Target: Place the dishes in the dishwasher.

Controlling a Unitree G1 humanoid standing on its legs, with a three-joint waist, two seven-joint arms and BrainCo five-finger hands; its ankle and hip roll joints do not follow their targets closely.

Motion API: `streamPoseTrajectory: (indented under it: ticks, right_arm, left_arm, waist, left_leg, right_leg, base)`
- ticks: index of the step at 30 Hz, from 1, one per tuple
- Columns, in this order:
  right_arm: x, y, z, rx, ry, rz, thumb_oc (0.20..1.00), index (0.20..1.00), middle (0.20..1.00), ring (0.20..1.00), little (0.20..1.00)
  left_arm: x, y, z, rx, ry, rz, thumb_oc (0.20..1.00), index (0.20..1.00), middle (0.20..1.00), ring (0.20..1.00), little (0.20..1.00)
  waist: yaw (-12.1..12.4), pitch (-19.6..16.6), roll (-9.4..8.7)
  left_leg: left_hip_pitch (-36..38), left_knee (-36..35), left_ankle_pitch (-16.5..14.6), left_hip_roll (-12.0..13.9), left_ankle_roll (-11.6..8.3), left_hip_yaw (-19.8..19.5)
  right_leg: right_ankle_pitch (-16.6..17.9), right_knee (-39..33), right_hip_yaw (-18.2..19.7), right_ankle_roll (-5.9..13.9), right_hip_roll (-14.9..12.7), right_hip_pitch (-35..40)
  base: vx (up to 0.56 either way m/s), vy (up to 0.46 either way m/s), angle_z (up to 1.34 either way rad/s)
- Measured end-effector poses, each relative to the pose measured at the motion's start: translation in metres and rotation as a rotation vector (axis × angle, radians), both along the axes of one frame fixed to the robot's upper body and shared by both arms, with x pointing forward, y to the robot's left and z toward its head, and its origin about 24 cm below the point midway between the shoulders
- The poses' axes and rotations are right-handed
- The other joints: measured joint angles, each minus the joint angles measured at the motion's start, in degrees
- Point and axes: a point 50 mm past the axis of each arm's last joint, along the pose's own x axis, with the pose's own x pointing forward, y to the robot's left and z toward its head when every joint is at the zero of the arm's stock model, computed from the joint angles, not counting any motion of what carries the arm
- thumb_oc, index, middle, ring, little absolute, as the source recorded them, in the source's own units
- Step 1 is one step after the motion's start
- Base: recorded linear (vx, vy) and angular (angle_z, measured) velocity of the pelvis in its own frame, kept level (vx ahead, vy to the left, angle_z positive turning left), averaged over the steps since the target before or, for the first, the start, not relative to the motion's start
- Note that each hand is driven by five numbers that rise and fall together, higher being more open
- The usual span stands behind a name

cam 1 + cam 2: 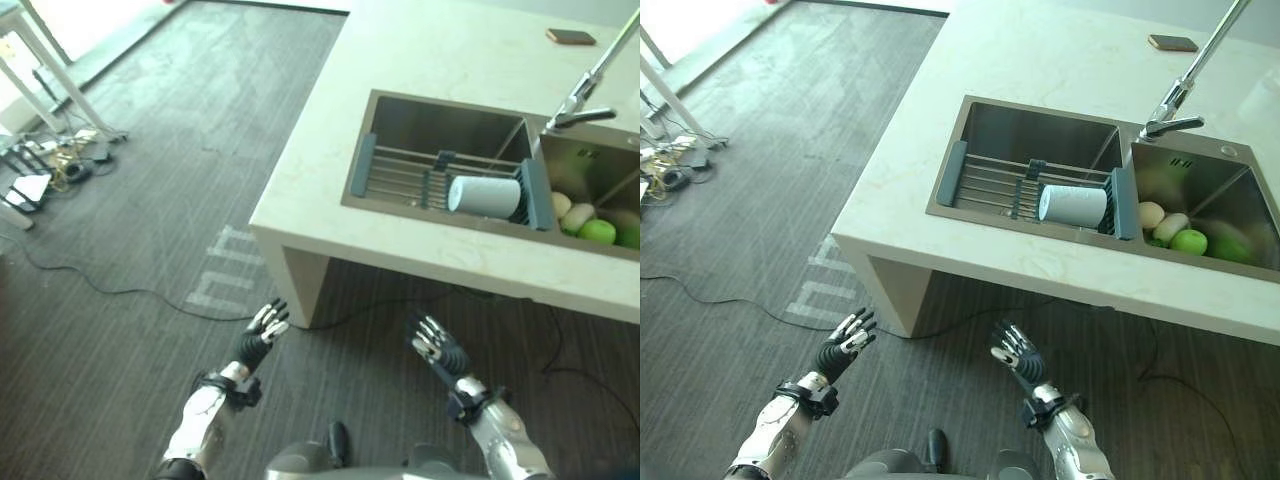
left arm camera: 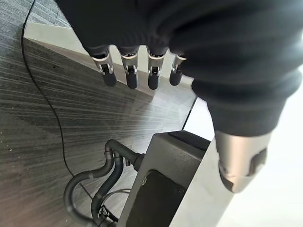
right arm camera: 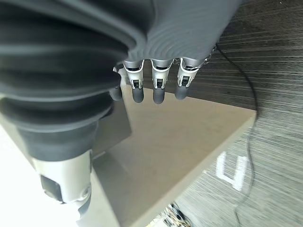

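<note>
A cup [image 1: 1073,205] lies on the sink [image 1: 1040,123] rack [image 1: 990,180] (both hands' fingers [image 1: 270,320] spread, empty).

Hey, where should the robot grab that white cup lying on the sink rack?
Probably round the white cup body, coming from above: it lies on its side across the rack, barrel exposed, open end toward the left basin. Both the left hand and right hand are open and empty.

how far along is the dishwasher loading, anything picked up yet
Nothing looks done. The white cup lies on its side on the rack across the sink, untouched. The left hand and right hand hang open and empty over the floor in front of the counter. Still left: reaching the sink, taking the cup and loading it.
</note>
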Motion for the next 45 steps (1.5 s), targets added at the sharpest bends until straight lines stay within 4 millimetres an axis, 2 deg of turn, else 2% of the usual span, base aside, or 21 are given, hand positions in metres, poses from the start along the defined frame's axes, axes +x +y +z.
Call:
streamPoseTrajectory:
  ticks: [1, 2, 3, 5, 6, 8, 9, 13, 15, 18, 20, 22, 25, 27, 30, 32, 35, 39, 43, 44, 45]
  right_arm:
    - [0.002, -0.007, 0.005, -0.028, -0.022, 0.015, 1.000, 1.000, 1.000, 1.000, 1.000]
    - [0.014, -0.006, 0.012, -0.039, -0.053, 0.034, 1.000, 1.000, 1.000, 1.000, 1.000]
    - [0.015, -0.008, 0.015, -0.046, -0.067, 0.036, 1.000, 1.000, 1.000, 1.000, 1.000]
    - [0.012, -0.010, 0.013, -0.051, -0.051, 0.038, 1.000, 1.000, 1.000, 1.000, 1.000]
    - [0.010, -0.009, 0.011, -0.049, -0.038, 0.043, 1.000, 1.000, 1.000, 1.000, 1.000]
    - [0.002, -0.010, 0.007, -0.053, -0.015, 0.045, 1.000, 1.000, 1.000, 1.000, 1.000]
    - [-0.003, -0.009, 0.002, -0.049, 0.012, 0.053, 1.000, 1.000, 1.000, 1.000, 1.000]
    - [-0.010, -0.009, -0.004, -0.068, 0.055, 0.075, 1.000, 1.000, 1.000, 1.000, 1.000]
    - [-0.010, -0.009, -0.005, -0.071, 0.065, 0.098, 1.000, 1.000, 1.000, 1.000, 1.000]
    - [-0.008, -0.018, -0.003, -0.109, 0.069, 0.111, 1.000, 1.000, 1.000, 1.000, 1.000]
    - [-0.008, -0.023, -0.003, -0.140, 0.074, 0.124, 1.000, 1.000, 1.000, 1.000, 1.000]
    - [-0.011, -0.030, -0.005, -0.161, 0.092, 0.122, 1.000, 1.000, 1.000, 1.000, 1.000]
    - [-0.019, -0.039, -0.015, -0.183, 0.147, 0.114, 1.000, 1.000, 1.000, 1.000, 1.000]
    - [-0.025, -0.036, -0.021, -0.181, 0.173, 0.132, 1.000, 1.000, 1.000, 1.000, 1.000]
    - [-0.028, -0.037, -0.024, -0.192, 0.179, 0.139, 1.000, 1.000, 1.000, 1.000, 1.000]
    - [-0.030, -0.041, -0.026, -0.241, 0.191, 0.163, 1.000, 1.000, 1.000, 1.000, 1.000]
    - [-0.037, -0.039, -0.041, -0.282, 0.263, 0.189, 1.000, 1.000, 1.000, 1.000, 1.000]
    - [-0.056, -0.059, -0.069, -0.324, 0.453, 0.110, 1.000, 1.000, 1.000, 1.000, 1.000]
    - [-0.084, -0.079, -0.086, -0.295, 0.607, -0.026, 1.000, 1.000, 1.000, 1.000, 1.000]
    - [-0.107, -0.090, -0.093, -0.304, 0.694, -0.068, 1.000, 1.000, 1.000, 1.000, 1.000]
    - [-0.129, -0.104, -0.096, -0.291, 0.770, -0.155, 1.000, 1.000, 1.000, 1.000, 1.000]
  left_arm:
    - [-0.010, -0.006, -0.007, -0.008, 0.034, -0.013, 1.000, 1.000, 1.000, 1.000, 1.000]
    - [-0.020, -0.002, -0.016, 0.008, 0.088, 0.005, 1.000, 1.000, 1.000, 1.000, 1.000]
    - [-0.018, -0.002, -0.015, 0.005, 0.078, 0.014, 1.000, 1.000, 1.000, 1.000, 1.000]
    - [-0.014, 0.000, -0.013, 0.006, 0.068, 0.030, 1.000, 1.000, 1.000, 1.000, 1.000]
    - [-0.013, 0.003, -0.013, 0.007, 0.067, 0.044, 1.000, 1.000, 1.000, 1.000, 1.000]
    - [-0.013, 0.006, -0.012, 0.001, 0.062, 0.072, 1.000, 1.000, 1.000, 1.000, 1.000]
    - [-0.014, 0.006, -0.012, -0.001, 0.062, 0.082, 1.000, 1.000, 1.000, 1.000, 1.000]
    - [-0.028, 0.004, -0.020, -0.017, 0.103, 0.109, 1.000, 1.000, 1.000, 1.000, 1.000]
    - [-0.038, 0.007, -0.023, -0.020, 0.123, 0.130, 1.000, 1.000, 1.000, 1.000, 1.000]
    - [-0.049, -0.001, -0.031, -0.055, 0.157, 0.152, 1.000, 1.000, 1.000, 1.000, 1.000]
    - [-0.047, -0.006, -0.031, -0.073, 0.152, 0.149, 1.000, 1.000, 1.000, 1.000, 1.000]
    - [-0.043, -0.014, -0.031, -0.092, 0.146, 0.120, 1.000, 1.000, 1.000, 1.000, 1.000]
    - [-0.049, -0.018, -0.034, -0.102, 0.160, 0.092, 1.000, 1.000, 1.000, 1.000, 1.000]
    - [-0.051, -0.016, -0.038, -0.089, 0.184, 0.105, 1.000, 1.000, 1.000, 1.000, 1.000]
    - [-0.046, -0.014, -0.041, -0.035, 0.200, 0.108, 1.000, 1.000, 1.000, 1.000, 1.000]
    - [-0.041, -0.011, -0.045, -0.020, 0.222, 0.130, 1.000, 1.000, 1.000, 1.000, 1.000]
    - [-0.042, -0.002, -0.054, 0.016, 0.286, 0.171, 1.000, 1.000, 1.000, 1.000, 1.000]
    - [-0.084, 0.017, -0.089, 0.070, 0.556, 0.266, 1.000, 1.000, 1.000, 1.000, 1.000]
    - [-0.151, 0.033, -0.117, 0.020, 0.916, 0.498, 1.000, 1.000, 1.000, 1.000, 1.000]
    - [-0.176, 0.041, -0.120, -0.007, 1.024, 0.635, 1.000, 1.000, 1.000, 1.000, 1.000]
    - [-0.185, 0.058, -0.116, -0.073, 1.050, 0.803, 1.000, 1.000, 1.000, 1.000, 1.000]
  waist:
    - [1.08, -0.56, 3.33]
    - [0.90, -0.18, 3.34]
    - [0.16, 0.10, 3.22]
    - [-0.14, 0.10, 3.37]
    - [-0.96, 0.09, 3.36]
    - [-2.32, 0.09, 3.24]
    - [-2.87, 0.01, 3.06]
    - [-2.88, -2.08, 1.53]
    - [-2.74, -2.80, 0.61]
    - [-2.73, -3.57, 2.11]
    - [-1.94, -3.52, 1.61]
    - [-0.76, -3.41, 0.86]
    - [-1.05, -3.01, 3.15]
    - [-1.25, -2.76, 3.97]
    - [-2.30, -3.00, 4.32]
    - [-3.15, -3.26, 6.32]
    - [-2.29, -2.82, 4.19]
    - [-1.11, -2.79, 3.71]
    - [-1.27, -2.94, 4.35]
    - [-1.36, -3.29, 4.99]
    - [-1.31, -3.66, 6.22]
  left_leg:
    - [3.79, -13.92, 7.69, 4.76, -1.74, -1.63]
    - [5.33, -14.50, 6.82, 4.44, -0.79, 1.82]
    - [5.47, -14.78, 6.15, 4.03, -1.63, 2.45]
    - [6.42, -15.83, 5.99, 3.86, -1.84, 4.12]
    - [6.92, -15.76, 5.61, 3.68, -2.22, 4.96]
    - [9.45, -16.90, 5.31, 2.86, -2.23, 5.55]
    - [11.44, -17.64, 4.64, 2.68, -2.02, 5.96]
    - [12.49, -17.60, 3.60, 2.79, -3.88, 4.88]
    - [13.60, -17.50, 3.53, 3.76, -5.19, 4.44]
    - [14.12, -16.20, 3.68, 7.29, -7.86, 3.29]
    - [10.40, -7.98, 2.90, 8.20, -9.30, 2.95]
    - [1.41, 7.38, 1.88, 8.93, -10.80, 1.15]
    - [0.50, -6.96, 2.04, 8.79, -11.30, 1.96]
    - [3.62, -16.70, 5.41, 10.03, -11.18, 1.88]
    - [8.12, -18.58, 6.90, 10.50, -11.26, 1.89]
    - [11.36, -20.72, 8.53, 11.85, -11.06, 1.96]
    - [11.18, -20.70, 9.22, 10.23, -10.48, 1.71]
    - [11.46, -20.72, 8.89, 8.95, -10.06, 1.55]
    - [12.49, -20.76, 8.39, 9.27, -10.15, 1.55]
    - [13.03, -21.11, 7.66, 9.35, -10.36, 1.75]
    - [13.17, -21.10, 7.26, 9.41, -9.74, 1.92]
  right_leg:
    - [-2.86, 3.41, -3.63, 1.17, 1.29, -1.41]
    - [-7.67, -0.68, -5.32, 2.67, -2.20, -3.34]
    - [-8.08, -6.13, -6.76, 2.76, -2.81, -4.79]
    - [-6.13, -19.86, -9.79, 4.20, -2.89, -4.25]
    - [-3.02, -27.07, -11.13, 4.85, -3.06, -3.96]
    - [2.61, -32.64, -10.94, 5.45, -3.97, -4.30]
    - [5.80, -31.67, -10.88, 5.39, -4.18, -5.14]
    - [5.86, -29.68, -11.05, 4.54, -2.35, -3.49]
    - [5.45, -32.53, -11.71, 2.14, -0.16, 0.93]
    - [5.21, -35.83, -12.61, -0.71, 4.10, 4.50]
    - [4.23, -36.76, -12.71, -2.35, 5.04, 5.35]
    - [2.31, -36.69, -12.57, -4.71, 5.06, 5.82]
    - [1.11, -37.02, -12.75, -5.46, 7.01, 6.14]
    - [0.89, -37.03, -12.40, -5.20, 8.90, 7.12]
    - [0.18, -36.99, -12.37, -4.95, 9.18, 7.58]
    - [0.48, -36.64, -12.52, -4.53, 10.41, 7.67]
    - [0.76, -36.66, -12.65, -3.36, 8.74, 7.70]
    - [0.42, -36.79, -13.27, -2.31, 7.39, 8.27]
    - [0.05, -37.00, -13.63, -2.11, 7.63, 9.23]
    - [-0.43, -36.99, -13.26, -1.99, 7.69, 9.47]
    - [-0.74, -36.95, -13.04, -2.60, 7.68, 9.54]
  base:
    - [0.05, -0.189, -1.52]
    - [0.07, -0.274, -1.50]
    - [0.12, -0.351, -1.12]
    - [0.12, -0.273, -0.56]
    - [0.11, -0.265, -0.43]
    - [0.13, -0.327, -0.13]
    - [0.14, -0.393, -0.04]
    - [0.14, -0.352, 0.08]
    - [0.07, -0.271, 0.10]
    - [0.04, -0.229, 0.05]
    - [0.03, -0.107, -0.02]
    - [0.09, 0.030, -0.10]
    - [0.11, 0.114, -0.09]
    - [0.07, 0.093, -0.22]
    - [0.05, 0.028, -0.10]
    - [0.01, -0.010, 0.09]
    - [0.01, -0.031, 0.07]
    - [-0.01, -0.029, 0.11]
    - [0.00, 0.015, 0.03]
    - [-0.02, 0.141, -0.09]
    - [-0.04, 0.169, -0.11]
